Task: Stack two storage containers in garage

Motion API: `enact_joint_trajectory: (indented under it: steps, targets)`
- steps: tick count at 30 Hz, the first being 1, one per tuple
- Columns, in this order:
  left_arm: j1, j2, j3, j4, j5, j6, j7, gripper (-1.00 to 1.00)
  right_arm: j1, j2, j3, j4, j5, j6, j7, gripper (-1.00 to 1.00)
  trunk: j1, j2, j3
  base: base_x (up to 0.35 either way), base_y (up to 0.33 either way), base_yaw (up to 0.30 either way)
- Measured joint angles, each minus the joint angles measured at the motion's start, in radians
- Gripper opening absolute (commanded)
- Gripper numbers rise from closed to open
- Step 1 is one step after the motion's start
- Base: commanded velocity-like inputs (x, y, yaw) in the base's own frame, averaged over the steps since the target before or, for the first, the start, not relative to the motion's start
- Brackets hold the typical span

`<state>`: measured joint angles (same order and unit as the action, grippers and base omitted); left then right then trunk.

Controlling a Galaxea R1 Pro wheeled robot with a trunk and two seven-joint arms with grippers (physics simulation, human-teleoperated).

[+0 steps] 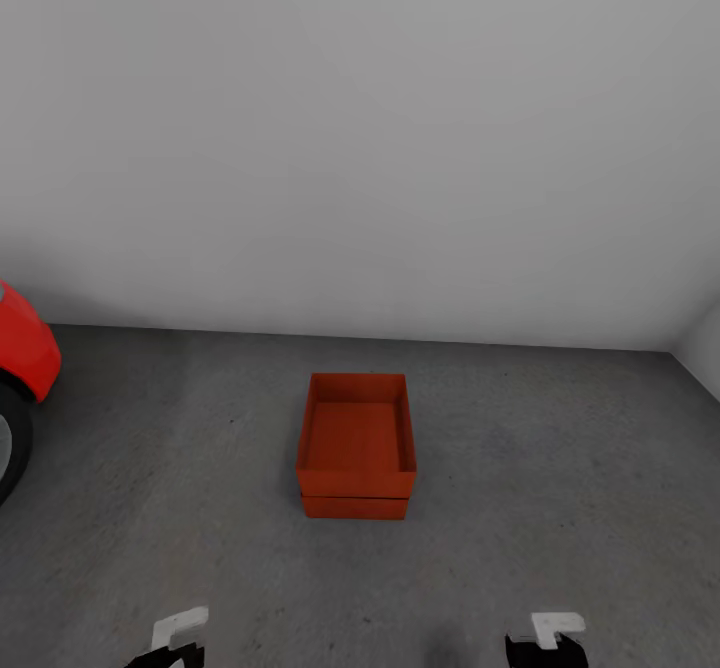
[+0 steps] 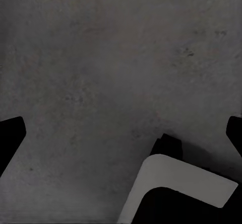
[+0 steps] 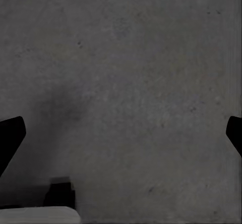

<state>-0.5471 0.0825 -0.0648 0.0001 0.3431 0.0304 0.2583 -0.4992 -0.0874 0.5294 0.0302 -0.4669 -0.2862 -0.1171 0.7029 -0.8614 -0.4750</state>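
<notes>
Orange-red containers [image 1: 356, 445] stacked on concrete floor [image 1: 560, 468], ahead between left claw [image 2: 121, 133] and right claw [image 3: 121, 133], both spread empty

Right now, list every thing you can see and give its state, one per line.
upper storage container: upright, open-topped, empty, stacked on the other.
lower storage container: on the floor, under the first, only its front wall visible.
floor: grey concrete, bearing the stack.
left gripper: open, holding nothing, over floor.
right gripper: open, holding nothing, over floor.
red car: parked at left, partly in view.
</notes>
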Motion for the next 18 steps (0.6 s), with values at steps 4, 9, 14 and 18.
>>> enact_joint_trajectory:
  steps: [4,9,14,18]
  targets:
    - [0.076,-0.001,0.0,0.0,-0.001,-0.002,-0.003,1.0,0.092,-0.007,0.0,0.001,0.0,0.039,0.002,1.0,0.0,0.0,0.0,0.0,0.0,0.0]
    - [0.182,-0.008,0.0,0.0,-0.003,-0.003,-0.007,1.0,0.189,0.0,0.001,0.0,0.003,0.121,0.009,1.0,0.0,0.0,0.0,0.0,0.0,0.0]
    - [0.261,-0.014,-0.001,0.0,-0.005,-0.004,-0.064,1.0,0.272,0.011,0.002,-0.001,0.004,0.13,0.014,1.0,0.0,0.0,0.0,0.0,0.0,0.0]
    - [0.302,-0.016,-0.001,0.0,-0.005,-0.004,-0.145,1.0,0.308,0.03,0.001,-0.001,0.002,0.127,0.015,1.0,0.0,0.0,0.0,0.0,0.0,-0.004]
